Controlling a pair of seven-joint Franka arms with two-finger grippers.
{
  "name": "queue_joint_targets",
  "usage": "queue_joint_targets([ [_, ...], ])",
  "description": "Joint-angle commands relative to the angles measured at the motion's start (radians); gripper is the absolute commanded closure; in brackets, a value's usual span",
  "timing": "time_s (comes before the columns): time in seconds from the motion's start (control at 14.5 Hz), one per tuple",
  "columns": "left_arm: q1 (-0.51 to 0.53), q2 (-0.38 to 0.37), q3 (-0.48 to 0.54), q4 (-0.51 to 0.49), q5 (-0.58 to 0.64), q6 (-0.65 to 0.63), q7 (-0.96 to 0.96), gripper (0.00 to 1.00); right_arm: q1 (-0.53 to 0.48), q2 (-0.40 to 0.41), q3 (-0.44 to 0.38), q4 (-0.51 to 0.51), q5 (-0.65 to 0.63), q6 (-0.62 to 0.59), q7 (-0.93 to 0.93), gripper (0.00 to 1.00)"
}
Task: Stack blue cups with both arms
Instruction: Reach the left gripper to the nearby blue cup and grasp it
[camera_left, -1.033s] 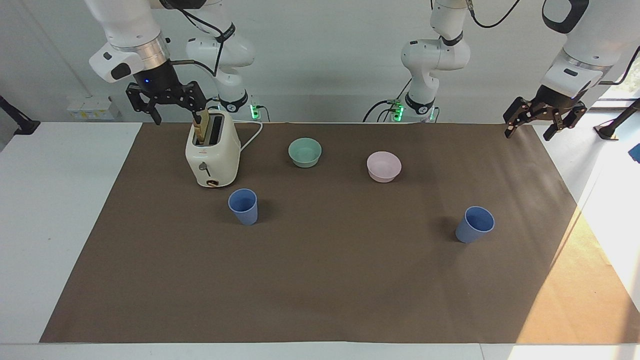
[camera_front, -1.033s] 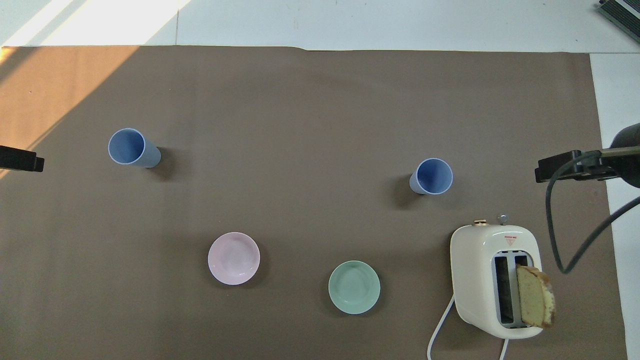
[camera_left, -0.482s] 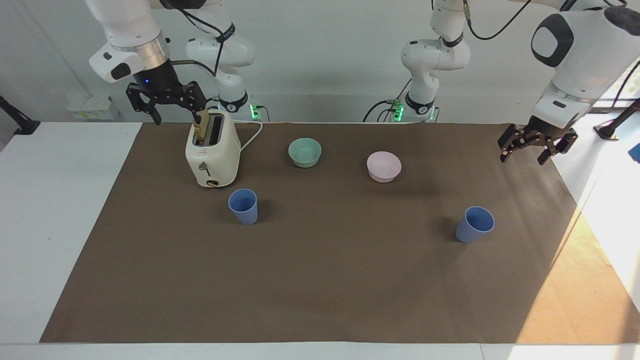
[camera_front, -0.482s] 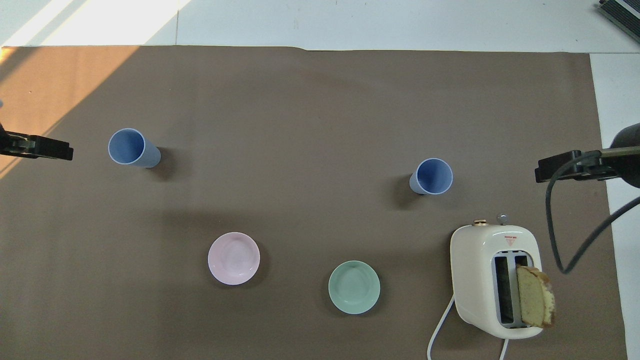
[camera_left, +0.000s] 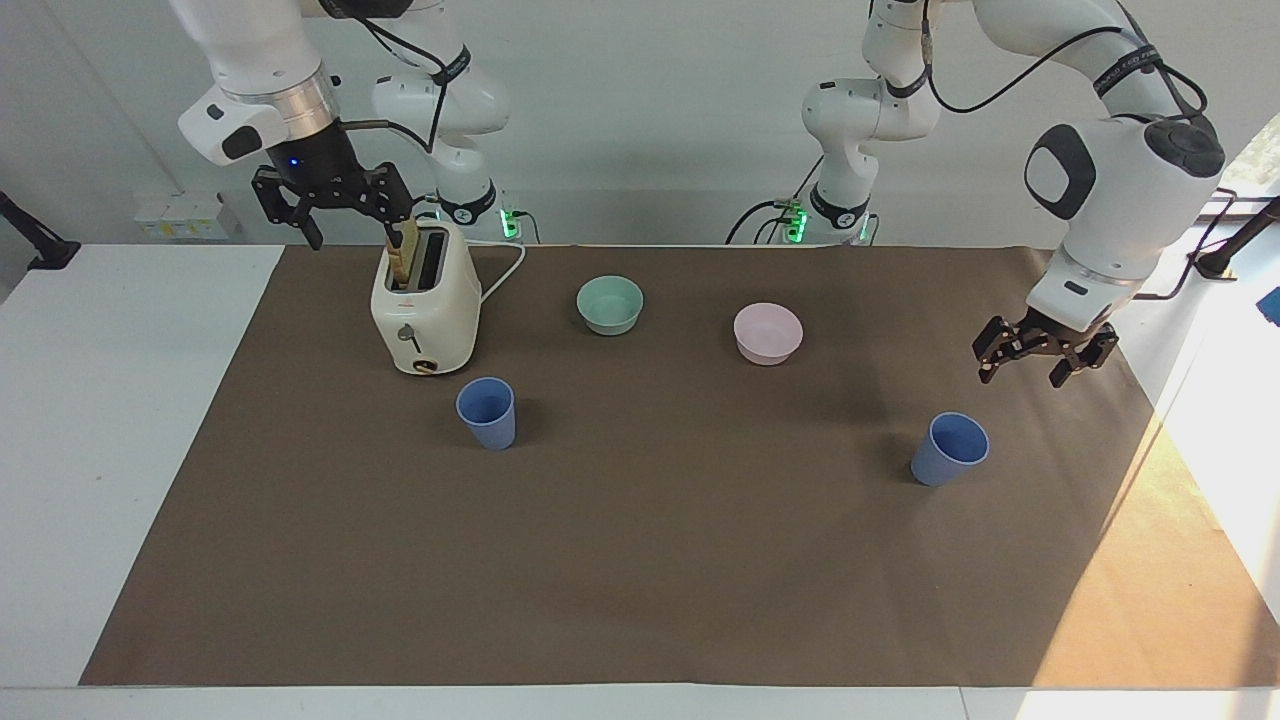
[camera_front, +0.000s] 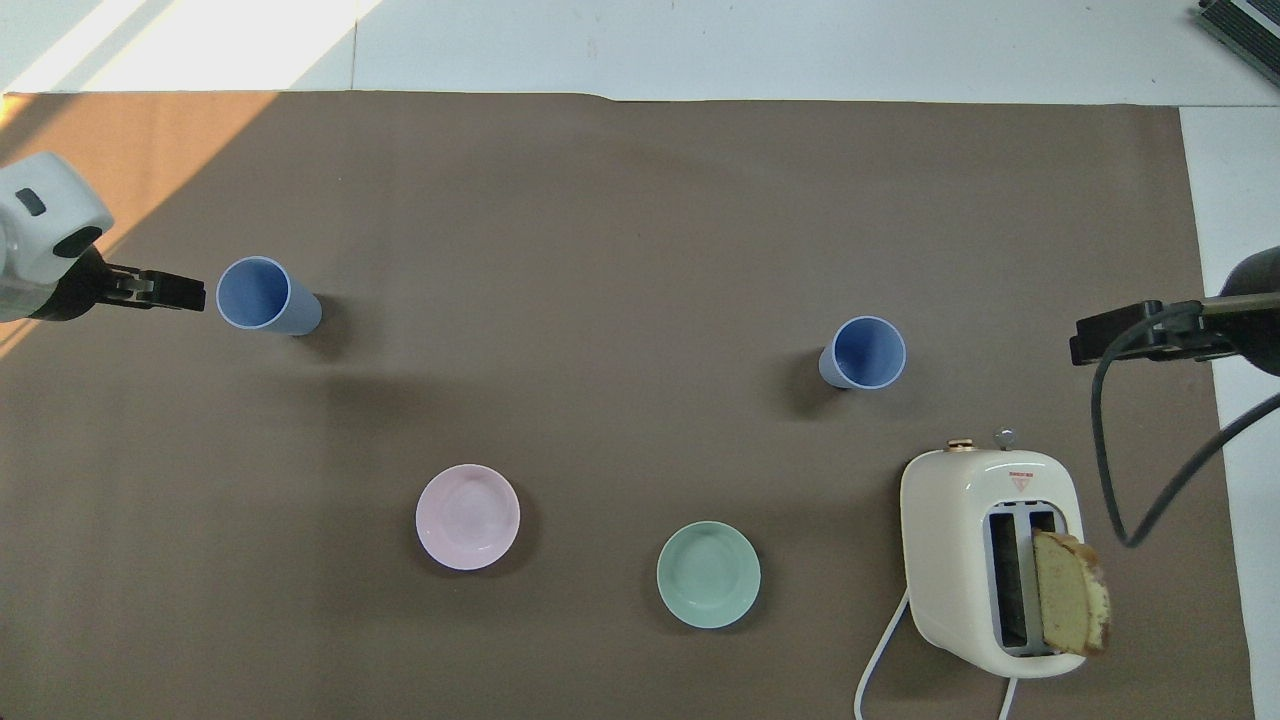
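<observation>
Two blue cups stand upright and apart on the brown mat. One (camera_left: 950, 449) (camera_front: 262, 295) is toward the left arm's end. The other (camera_left: 487, 412) (camera_front: 865, 352) is beside the toaster, farther from the robots than it. My left gripper (camera_left: 1035, 362) (camera_front: 165, 292) is open and empty. It hangs low over the mat beside the first cup, apart from it, at the mat's edge. My right gripper (camera_left: 335, 212) (camera_front: 1140, 333) is open and empty. It waits in the air beside the top of the toaster.
A cream toaster (camera_left: 425, 310) (camera_front: 985, 560) with a bread slice (camera_left: 403, 250) (camera_front: 1070, 600) in one slot stands at the right arm's end. A mint-green bowl (camera_left: 610, 304) (camera_front: 708, 574) and a pink bowl (camera_left: 768, 333) (camera_front: 468, 517) sit nearer to the robots than the cups.
My left gripper has come down and moved in over the mat toward the blue cup at its end. The right arm and all objects have not moved.
</observation>
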Motion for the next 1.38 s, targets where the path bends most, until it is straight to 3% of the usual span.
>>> queue_joint_targets([
  [0.0,-0.004,0.037,0.0,-0.052,-0.006,0.086,0.01,0.0,-0.004,-0.013,-0.004,-0.014,0.007,-0.006,-0.026,0.0],
  [0.14,-0.004,0.028,0.0,-0.106,-0.008,0.149,0.01,0.0,-0.004,-0.013,-0.004,-0.014,0.007,-0.006,-0.026,0.0],
  [0.55,-0.002,0.108,0.0,-0.095,-0.02,0.33,0.016,0.0,-0.004,-0.015,-0.002,-0.014,0.007,-0.006,-0.026,0.0],
  [0.76,-0.005,0.119,0.0,-0.109,-0.021,0.334,0.005,0.03,-0.004,-0.013,-0.004,-0.013,0.007,-0.006,-0.026,0.0],
  [0.83,-0.005,0.116,0.0,-0.12,-0.021,0.336,0.004,0.14,-0.004,-0.013,-0.002,-0.014,0.007,-0.006,-0.026,0.0],
  [0.89,-0.007,0.116,0.0,-0.12,-0.021,0.334,0.004,0.36,-0.004,-0.013,-0.004,-0.013,0.007,-0.006,-0.026,0.0],
  [0.96,-0.007,0.113,0.0,-0.123,-0.021,0.328,0.01,0.66,-0.004,-0.013,-0.004,-0.014,0.007,-0.006,-0.026,0.0],
  [1.03,-0.007,0.108,-0.001,-0.129,-0.021,0.319,0.012,0.8,-0.004,-0.013,-0.004,-0.014,0.007,-0.006,-0.026,0.0],
  [1.17,-0.007,0.108,-0.001,-0.127,-0.021,0.298,0.015,1.0,-0.004,-0.013,-0.004,-0.013,0.007,-0.006,-0.026,0.0],
  [1.31,-0.016,0.111,0.0,-0.111,-0.02,0.276,0.018,1.0,-0.004,-0.013,-0.004,-0.014,0.007,-0.006,-0.026,0.0],
])
